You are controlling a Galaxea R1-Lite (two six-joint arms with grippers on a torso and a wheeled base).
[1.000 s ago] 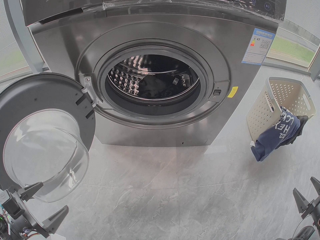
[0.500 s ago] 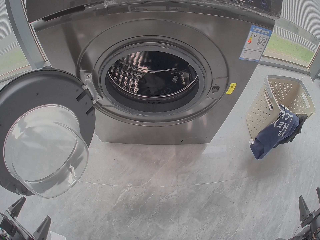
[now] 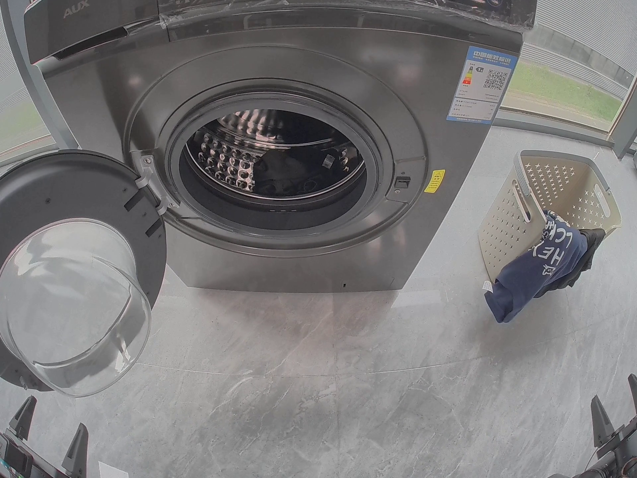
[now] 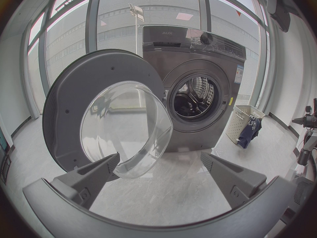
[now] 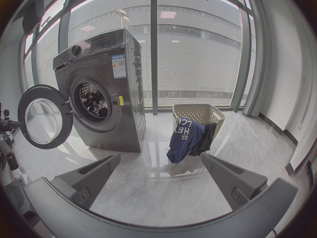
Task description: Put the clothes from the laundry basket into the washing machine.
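Observation:
A grey washing machine [image 3: 285, 68] stands ahead with its round door [image 3: 73, 234] swung open to the left. Dark clothes [image 3: 292, 170] lie in the drum. To the right stands a cream laundry basket [image 3: 570, 180] with a navy shirt [image 3: 534, 267] and a black garment [image 3: 587, 250] draped over its front rim. My left gripper [image 3: 50, 426] is open and empty at the lower left, near the door's lower edge. My right gripper [image 3: 617, 406] is open and empty at the lower right, short of the basket [image 5: 198, 113]. The shirt [image 5: 183, 138] hangs toward the floor.
Grey tiled floor [image 3: 345, 380] stretches between me and the machine. Glass walls [image 5: 198, 50] rise behind the machine and basket, with a curtain [image 5: 261, 66] at the right corner. The open door [image 4: 99, 109] takes up the space at the left.
The whole head view has shifted, so the camera moved. My left gripper has shifted a little at the same height. The clothes and basket lie as before.

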